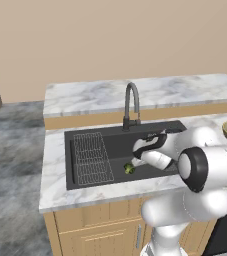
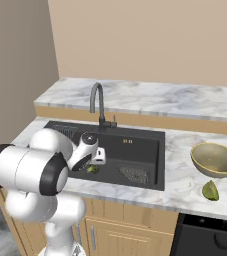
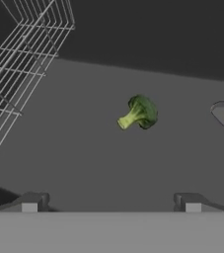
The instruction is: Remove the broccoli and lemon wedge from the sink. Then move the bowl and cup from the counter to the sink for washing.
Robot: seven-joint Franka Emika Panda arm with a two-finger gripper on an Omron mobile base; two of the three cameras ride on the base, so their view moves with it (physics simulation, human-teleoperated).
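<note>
Black sink (image 3: 84, 148) floor lies bare around the broccoli (image 3: 139, 112) (rack (image 3: 19, 64) well aside); pincer (image 3: 111, 202) spread wide above.

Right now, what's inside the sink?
In the sink: the broccoli lying loose on the floor, a wire rack at one end, and a drain strainer. The arm hides part of the floor. The lemon wedge sits on the counter.

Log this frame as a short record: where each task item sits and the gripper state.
broccoli: on the sink floor, beside the wire rack
lemon wedge: on the counter, in front of the bowl
bowl: on the counter, right of the sink
gripper: open, above the broccoli, holding nothing
</note>
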